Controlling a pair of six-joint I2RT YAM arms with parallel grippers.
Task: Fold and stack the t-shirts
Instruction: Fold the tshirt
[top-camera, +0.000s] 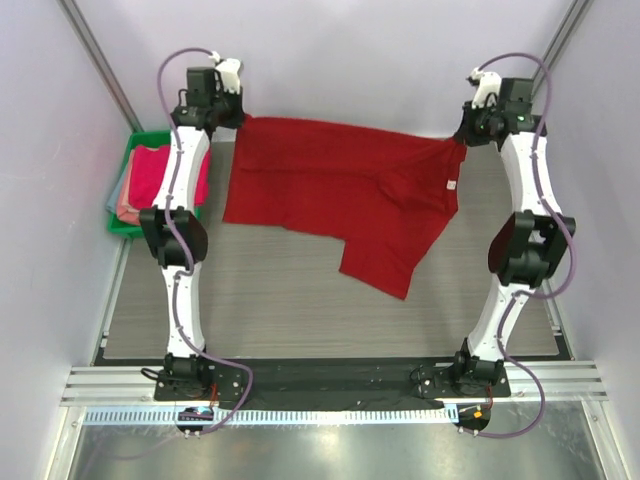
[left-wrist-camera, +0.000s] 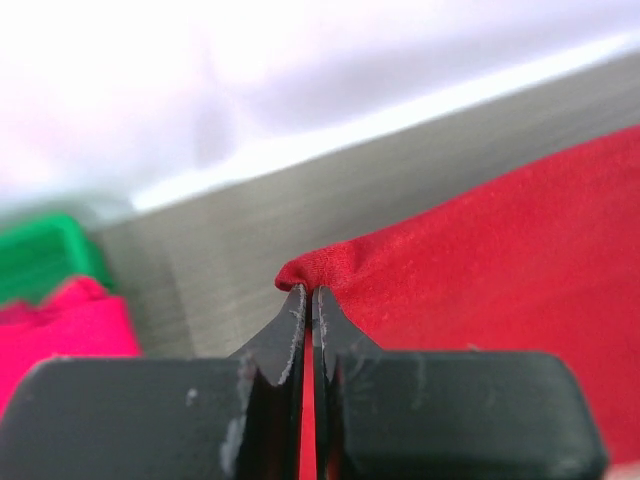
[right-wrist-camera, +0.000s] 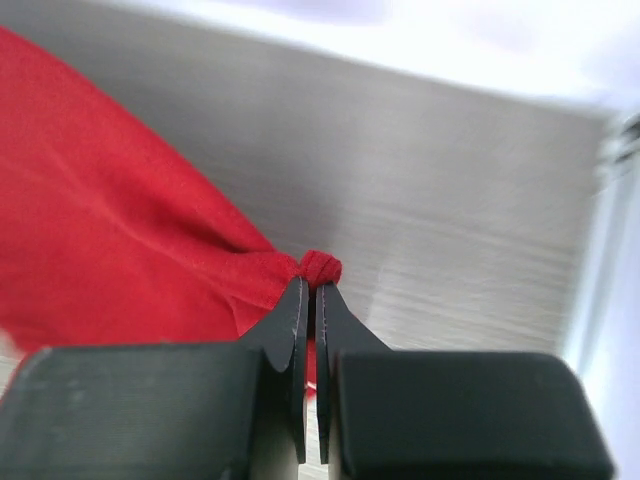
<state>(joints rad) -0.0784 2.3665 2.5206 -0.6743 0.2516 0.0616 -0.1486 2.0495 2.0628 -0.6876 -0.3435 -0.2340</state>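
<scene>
The deep red t-shirt (top-camera: 340, 190) hangs stretched between both grippers at the back of the table, its lower part draped down to the tabletop, with a small white label (top-camera: 451, 185) near its right edge. My left gripper (top-camera: 243, 118) is shut on the shirt's left corner; the pinched cloth (left-wrist-camera: 330, 268) bulges past the fingertips in the left wrist view. My right gripper (top-camera: 463, 137) is shut on the right corner, where a small red bunch (right-wrist-camera: 321, 268) sticks out of the tips. Bright pink and salmon shirts (top-camera: 150, 180) lie in the tray.
A green plastic tray (top-camera: 125, 225) stands at the far left edge of the table, also visible in the left wrist view (left-wrist-camera: 45, 255). The grey tabletop (top-camera: 300, 310) lies in front of the shirt. White walls close in the back and both sides.
</scene>
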